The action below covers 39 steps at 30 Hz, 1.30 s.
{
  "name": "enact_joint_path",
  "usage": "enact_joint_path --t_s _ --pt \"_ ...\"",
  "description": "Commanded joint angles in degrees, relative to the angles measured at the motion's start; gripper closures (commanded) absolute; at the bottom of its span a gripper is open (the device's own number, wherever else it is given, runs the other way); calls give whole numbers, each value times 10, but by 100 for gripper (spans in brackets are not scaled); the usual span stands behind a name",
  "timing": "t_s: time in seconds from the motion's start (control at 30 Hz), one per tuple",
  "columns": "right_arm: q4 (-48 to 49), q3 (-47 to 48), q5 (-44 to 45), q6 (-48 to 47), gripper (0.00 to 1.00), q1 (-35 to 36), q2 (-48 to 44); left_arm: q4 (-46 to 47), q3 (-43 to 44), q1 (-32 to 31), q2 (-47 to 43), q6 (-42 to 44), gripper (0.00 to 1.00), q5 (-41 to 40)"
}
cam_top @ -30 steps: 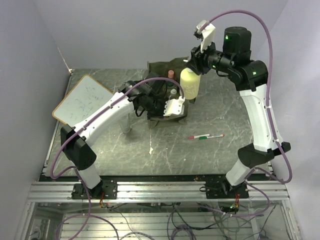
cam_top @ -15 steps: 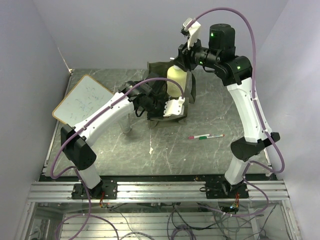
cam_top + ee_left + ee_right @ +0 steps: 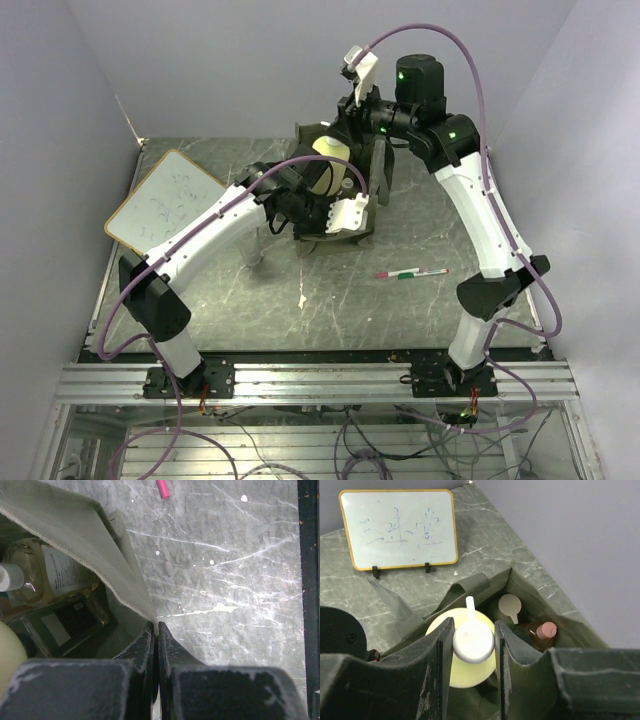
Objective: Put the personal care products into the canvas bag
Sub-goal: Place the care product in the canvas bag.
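Note:
The olive-green canvas bag [image 3: 376, 190] stands at the back middle of the table. My left gripper [image 3: 155, 626] is shut on the bag's near rim and holds the fabric out; in the top view it [image 3: 325, 226] sits at the bag's front edge. My right gripper [image 3: 473, 641] is shut on the white pump cap of a yellow-green bottle [image 3: 465, 672], which hangs upright in the bag's mouth [image 3: 328, 166]. Inside the bag are a beige-capped bottle [image 3: 509, 605], a brown bottle with a pink cap [image 3: 543, 631] and a clear amber bottle [image 3: 55, 575].
A wood-framed whiteboard [image 3: 165, 198] stands at the left. A red-and-white pen [image 3: 412, 272] and a green-and-white pen lie on the table right of the bag's front. Grey walls close in the back and both sides.
My right arm has swung left with the yellow-green bottle, from beside the bag's right side to over and into its mouth. The left gripper has kept its hold on the rim.

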Motion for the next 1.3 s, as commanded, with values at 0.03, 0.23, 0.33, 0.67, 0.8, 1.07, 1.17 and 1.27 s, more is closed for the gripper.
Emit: enact_joint_path --t_s 0.03,0.23,0.33,0.67,0.8,1.07,1.17,1.27 --pt "98 1 -16 10 100 6 -2 -24 -2 -6 -30 -9 93 46" --pt "126 -46 -24 7 100 7 -5 -24 0 -6 -31 -12 93 50" --pt "143 -73 -29 2 100 9 -7 -23 0 -6 -31 -13 93 53" --pt "215 -212 -37 -32 100 10 -24 -24 0 -6 -32 -13 93 52" --pt "244 -257 -36 -48 100 10 -23 -25 0 -6 -32 -12 93 50" --pt "277 -313 -34 -101 100 11 -3 -24 1 -6 -29 -12 93 53" --pt "286 -321 -32 -111 100 11 8 -26 3 -6 -29 -12 93 59" --pt "292 -322 -25 -122 100 11 22 -30 4 -6 -29 -9 93 64"
